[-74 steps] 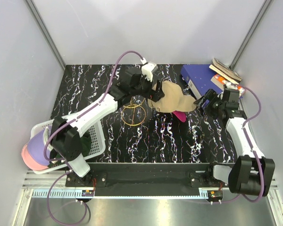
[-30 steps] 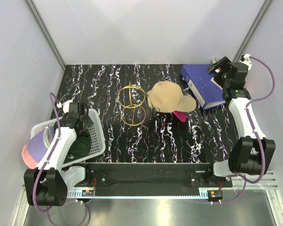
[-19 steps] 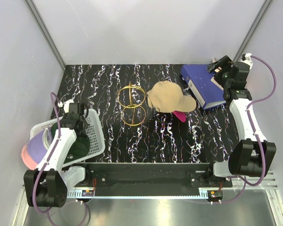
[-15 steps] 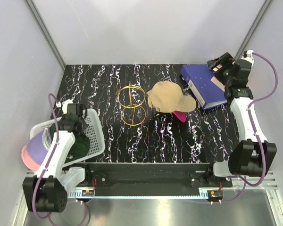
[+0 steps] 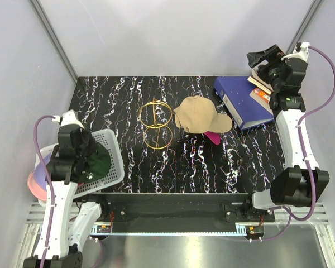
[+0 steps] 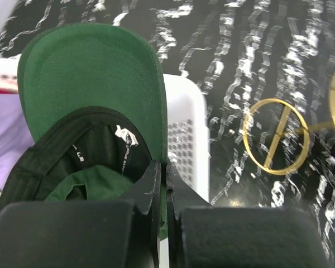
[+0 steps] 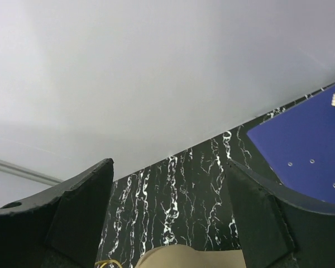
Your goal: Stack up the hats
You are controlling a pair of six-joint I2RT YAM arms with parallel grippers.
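Note:
My left gripper [image 6: 163, 167] is shut on the rim of the dark green hat [image 6: 95, 72], where the brim meets the crown. It holds the hat [image 5: 95, 161] inside up above the white basket [image 5: 115, 162]. A lavender hat [image 5: 43, 166] and a light pink one [image 5: 32, 187] hang over the basket's left side. The tan hat [image 5: 200, 114] lies mid-table on top of a magenta hat [image 5: 214, 137]. My right gripper [image 5: 262, 57] is raised at the back right, open and empty [image 7: 168, 184], pointing nearly level at the back wall.
Gold wire ring frames [image 5: 156, 125] stand just left of the tan hat. A blue binder [image 5: 240, 103] lies at the back right with books [image 5: 263, 89] beside it. White walls close the back and both sides.
The left gripper has shut on the green hat and lifted it out of the basket. The right arm has risen and swung further toward the back right corner.

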